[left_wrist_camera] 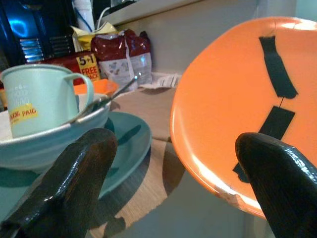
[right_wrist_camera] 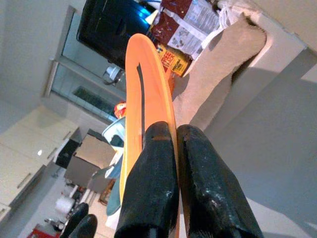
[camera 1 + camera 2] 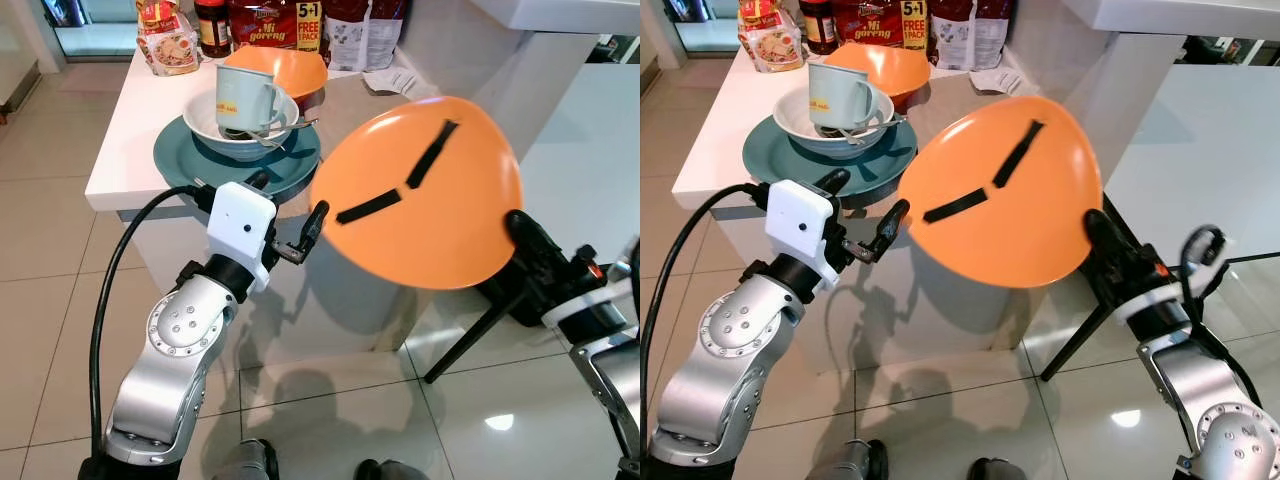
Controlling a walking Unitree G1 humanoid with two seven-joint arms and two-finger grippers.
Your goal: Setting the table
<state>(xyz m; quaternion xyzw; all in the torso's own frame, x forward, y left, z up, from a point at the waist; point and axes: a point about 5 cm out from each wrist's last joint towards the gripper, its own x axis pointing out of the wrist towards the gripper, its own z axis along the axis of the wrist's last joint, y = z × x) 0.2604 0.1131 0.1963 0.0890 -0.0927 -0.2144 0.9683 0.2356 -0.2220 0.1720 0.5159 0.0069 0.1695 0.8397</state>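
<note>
White table (image 3: 130,130) at 11 o'clock carries stacked dishes. Your right tool (image 3: 522,232) pinches the orange plate (image 3: 420,190) by its 4 o'clock rim, tilted in mid-air: light, stiff, slippery. Left wrist view: left tool (image 1: 173,178) spread wide, holding nothing.

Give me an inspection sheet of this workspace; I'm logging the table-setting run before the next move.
Surface: white counter, partly covered by a brown mat.
Job's things: orange plate with black tape strips, held tilted off the counter; teal plate under a white bowl holding a mug and cutlery; orange bowl behind.
Clutter: noodle packs, jar, paper.
Grippers: right gripper clamped on the orange plate's rim; left gripper open, near the counter's edge.
Cables: black cable along the left arm.
Surroundings: tiled floor.
</note>
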